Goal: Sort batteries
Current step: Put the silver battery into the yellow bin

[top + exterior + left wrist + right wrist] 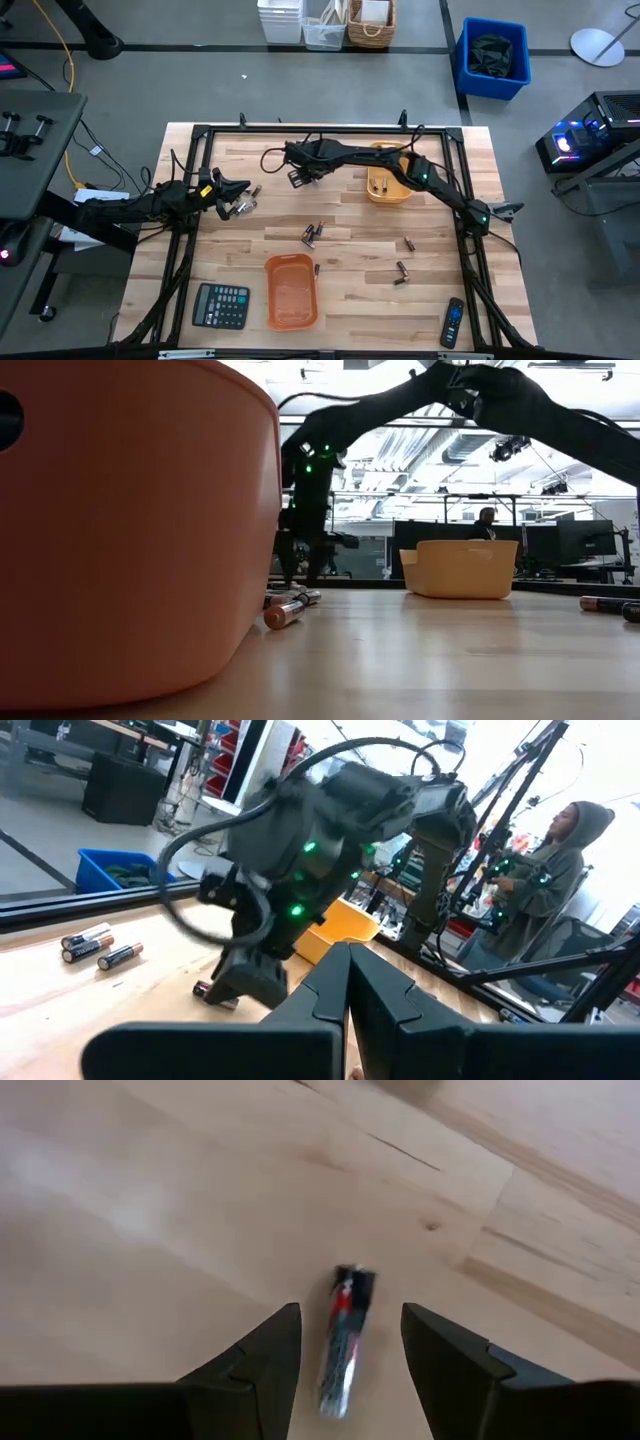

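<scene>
A robot lab or workshop is shown. A wooden table (340, 290) with a black metal frame (200, 132) is set on a grey floor. A blue bin (492, 58) and white boxes (281, 20) are kept beyond the table, and a computer with glowing lights (585, 140) is placed at one side. Far behind, desks with dark screens (585, 542) are seen under bare ceiling pipes (470, 450), and a person in a hood (545, 870) is seen among shelves of parts

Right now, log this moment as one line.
right gripper: open, straddling a battery on the table | left gripper: shut, waiting at left edge | trays: two
</scene>
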{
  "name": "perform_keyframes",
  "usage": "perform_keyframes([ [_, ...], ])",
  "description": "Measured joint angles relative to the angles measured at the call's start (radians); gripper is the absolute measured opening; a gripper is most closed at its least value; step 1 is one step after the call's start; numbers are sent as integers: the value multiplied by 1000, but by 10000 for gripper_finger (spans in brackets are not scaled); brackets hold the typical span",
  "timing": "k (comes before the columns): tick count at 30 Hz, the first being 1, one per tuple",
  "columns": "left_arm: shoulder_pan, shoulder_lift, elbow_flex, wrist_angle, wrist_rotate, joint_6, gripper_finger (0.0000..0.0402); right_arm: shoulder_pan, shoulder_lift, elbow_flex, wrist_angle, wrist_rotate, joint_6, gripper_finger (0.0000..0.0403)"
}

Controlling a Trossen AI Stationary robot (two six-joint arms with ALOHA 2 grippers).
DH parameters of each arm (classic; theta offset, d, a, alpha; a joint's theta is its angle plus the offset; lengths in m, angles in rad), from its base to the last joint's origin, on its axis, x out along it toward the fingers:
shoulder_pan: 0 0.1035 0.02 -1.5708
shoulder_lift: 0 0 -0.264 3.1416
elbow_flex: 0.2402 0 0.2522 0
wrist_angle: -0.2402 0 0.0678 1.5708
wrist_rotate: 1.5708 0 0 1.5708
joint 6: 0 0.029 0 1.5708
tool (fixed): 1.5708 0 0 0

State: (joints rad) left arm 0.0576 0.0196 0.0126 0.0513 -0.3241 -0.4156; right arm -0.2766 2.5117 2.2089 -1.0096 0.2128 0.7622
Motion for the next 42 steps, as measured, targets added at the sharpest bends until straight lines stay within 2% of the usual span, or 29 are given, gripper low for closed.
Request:
perform_keyframes([
  [5,0,0,0,0,0,0,1,7,24,2,6,15,-12,166],
  [7,0,2,0,0,0,0,1,12,25,2,-6,14,-53,151],
  [9,0,2,0,0,0,0,1,24,25,3,-17,27,-98,113],
  [12,0,2,0,0,0,0,1,41,12,2,-64,35,-181,35],
  [16,0,2,0,0,0,0,1,49,-47,-1,-137,33,-214,33],
  [22,0,2,0,0,0,0,1,41,-245,3,-314,184,-247,33],
  [28,0,2,0,0,0,0,1,18,-380,-5,-582,280,-176,33],
  [32,0,2,0,0,0,0,1,16,-511,-158,-510,258,-171,33],
  [37,0,8,0,0,0,0,1,9,-671,-453,-481,247,-36,33],
  [42,0,8,0,0,0,0,1,0,-862,-732,-281,112,72,33],
])
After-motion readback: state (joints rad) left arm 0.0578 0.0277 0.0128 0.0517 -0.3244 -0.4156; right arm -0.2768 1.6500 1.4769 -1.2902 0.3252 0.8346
